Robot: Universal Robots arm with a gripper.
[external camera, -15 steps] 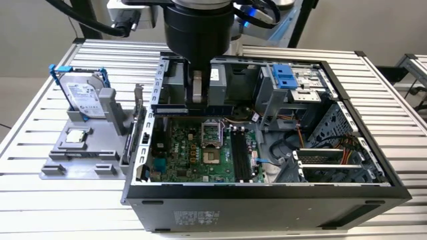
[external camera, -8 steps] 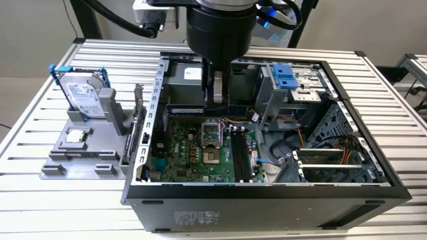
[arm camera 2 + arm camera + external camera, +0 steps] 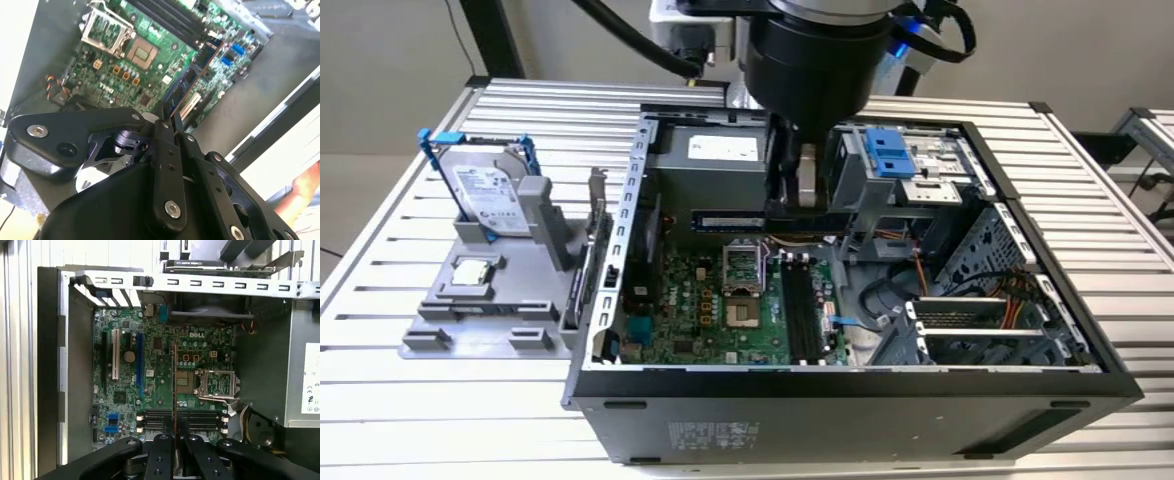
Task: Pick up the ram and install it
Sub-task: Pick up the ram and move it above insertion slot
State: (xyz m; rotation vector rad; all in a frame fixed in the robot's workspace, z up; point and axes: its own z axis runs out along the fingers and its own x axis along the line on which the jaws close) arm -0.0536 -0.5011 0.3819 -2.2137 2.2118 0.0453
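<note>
The ram (image 3: 727,222) is a long, thin bluish-green stick with black chips, and my gripper (image 3: 801,205) is shut on one end of it. I hold it in the air inside the open computer case (image 3: 607,290), above the green motherboard (image 3: 687,310). In the second wrist view the ram (image 3: 192,77) juts out from my gripper (image 3: 167,119) over the board. The first wrist view shows the ram (image 3: 174,385) edge-on, rising from my gripper (image 3: 175,436). The black memory slots (image 3: 801,310) lie below and nearer the case front; the ram hangs crosswise above the slots (image 3: 155,420).
A silver hard drive (image 3: 487,195) in a blue-trimmed frame and a small square processor chip (image 3: 474,270) sit on a grey holder at the exterior view's left. The power supply (image 3: 707,150), CPU socket (image 3: 740,265), drive cage (image 3: 907,160) and cables (image 3: 987,310) crowd the case.
</note>
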